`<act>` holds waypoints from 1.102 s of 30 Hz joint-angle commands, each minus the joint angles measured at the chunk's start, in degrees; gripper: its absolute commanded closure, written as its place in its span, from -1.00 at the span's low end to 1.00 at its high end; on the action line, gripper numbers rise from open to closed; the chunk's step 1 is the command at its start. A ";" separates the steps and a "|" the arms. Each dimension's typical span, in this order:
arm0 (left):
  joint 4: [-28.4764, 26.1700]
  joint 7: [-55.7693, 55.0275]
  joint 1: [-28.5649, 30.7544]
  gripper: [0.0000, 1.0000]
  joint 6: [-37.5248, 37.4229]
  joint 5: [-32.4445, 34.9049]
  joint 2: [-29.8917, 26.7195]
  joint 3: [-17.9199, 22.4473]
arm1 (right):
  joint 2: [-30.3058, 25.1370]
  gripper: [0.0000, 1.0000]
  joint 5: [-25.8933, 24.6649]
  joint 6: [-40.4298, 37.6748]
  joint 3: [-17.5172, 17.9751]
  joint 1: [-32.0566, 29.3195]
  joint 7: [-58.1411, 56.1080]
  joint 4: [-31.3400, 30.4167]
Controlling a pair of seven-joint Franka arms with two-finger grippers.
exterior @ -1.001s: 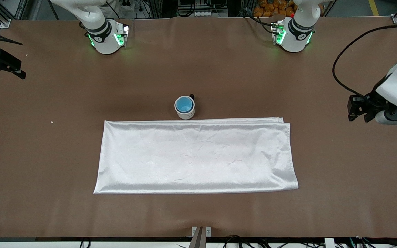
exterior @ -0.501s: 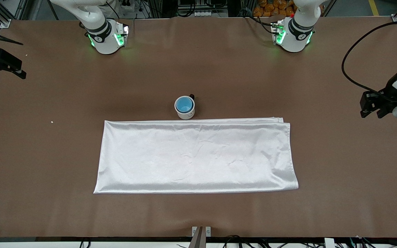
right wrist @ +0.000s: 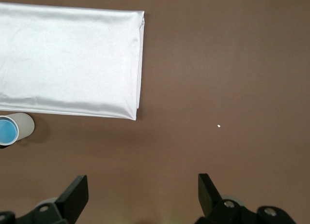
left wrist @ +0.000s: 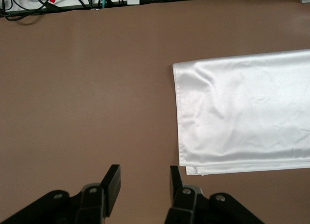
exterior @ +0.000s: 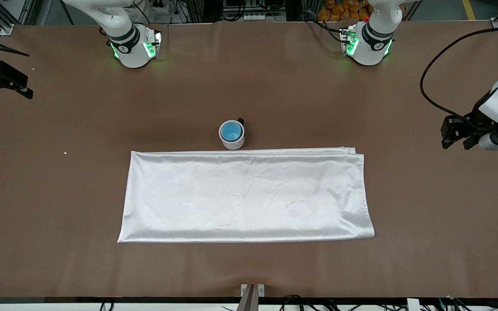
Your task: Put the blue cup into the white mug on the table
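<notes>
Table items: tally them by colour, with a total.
White: 2, the white mug and the white cloth
Blue: 1, the blue cup, sitting inside the mug
Total: 3

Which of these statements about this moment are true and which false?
1. The blue cup sits inside the white mug. True.
2. The mug stands on the white cloth. False: it stands on the bare table, just past the cloth's edge farther from the front camera.
3. The left gripper holds the cup. False: its fingers are apart with nothing between them, over the left arm's end of the table.
4. The right gripper is open and empty. True.
5. The mug lies on its side. False: it is upright.
</notes>
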 commanded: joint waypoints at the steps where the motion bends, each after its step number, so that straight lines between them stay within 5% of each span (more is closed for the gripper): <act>1: -0.40 0.30 -4.39 0.02 0.31 -2.22 -1.39 5.47 | 0.23 -1.00 -0.39 -0.74 0.33 -0.22 0.18 1.21; 14: -1.10 1.35 0.79 0.00 0.31 -3.27 -2.35 1.70 | 0.23 -1.00 -0.48 -0.74 0.33 -0.22 0.18 1.12; 33: -1.45 2.05 -0.17 -0.03 -0.04 -3.80 -2.61 1.60 | 0.23 -1.00 -0.39 -0.83 0.33 -0.13 0.18 1.21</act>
